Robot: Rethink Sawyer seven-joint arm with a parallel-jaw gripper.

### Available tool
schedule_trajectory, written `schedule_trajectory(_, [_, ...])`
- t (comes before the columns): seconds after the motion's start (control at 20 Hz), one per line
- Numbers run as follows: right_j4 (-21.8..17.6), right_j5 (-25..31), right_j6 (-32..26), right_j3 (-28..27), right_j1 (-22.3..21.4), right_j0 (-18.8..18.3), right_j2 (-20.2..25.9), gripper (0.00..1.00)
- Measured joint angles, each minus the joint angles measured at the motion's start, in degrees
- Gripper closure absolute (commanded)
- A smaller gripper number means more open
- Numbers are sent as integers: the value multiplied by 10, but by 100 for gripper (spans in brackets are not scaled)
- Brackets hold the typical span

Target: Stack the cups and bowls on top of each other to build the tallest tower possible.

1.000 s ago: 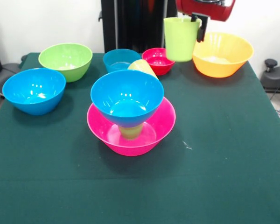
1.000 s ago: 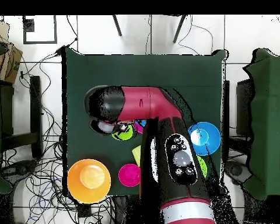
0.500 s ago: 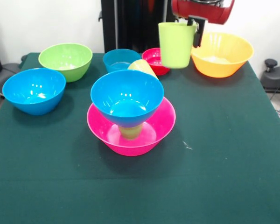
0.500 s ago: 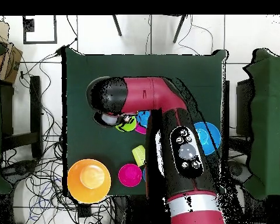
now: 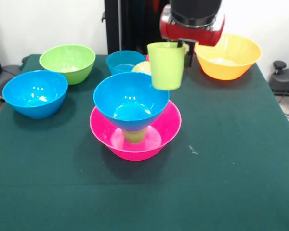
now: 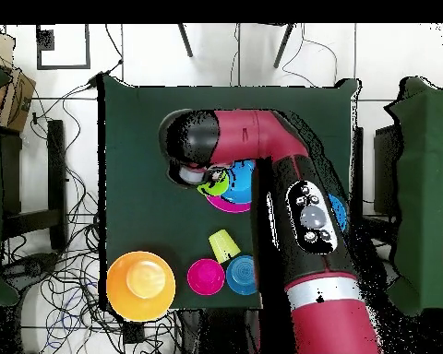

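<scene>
Nearest, wide pink bowl (image 5: 135, 137) on the green table (image 5: 144, 192), landmark for all else; inside it a small upright green cup (image 5: 135, 135), and balanced on that a medium blue bowl (image 5: 131, 101), mouth up: the tower so far. Just above and right of that blue bowl's rim, a lime cup (image 5: 166, 65) in the air, upright, pinched at its rim by the gripper (image 5: 182, 46), one finger down the outside wall, the other apparently inside. Probably light, thin-walled, glossy and slippery, likely to flex and slip under a hard squeeze; rim the sensible hold, as now. Carried leftward and lower than a second ago, from over near the orange bowl (image 5: 228, 55) to beside the tower. Left of the pink bowl, another blue bowl (image 5: 35, 93); beyond it a green bowl (image 5: 67, 62). Behind the tower, a small blue bowl (image 5: 124, 60) and a tipped yellow cup (image 5: 141, 67), partly hidden.
</scene>
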Motion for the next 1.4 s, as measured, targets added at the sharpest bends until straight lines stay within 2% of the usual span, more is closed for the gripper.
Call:
schedule_trajectory(0.6, [-48, 15, -97, -14, 41, -39, 21, 100])
schedule_trajectory(1.4, [-72, 23, -103, -14, 43, -39, 22, 100])
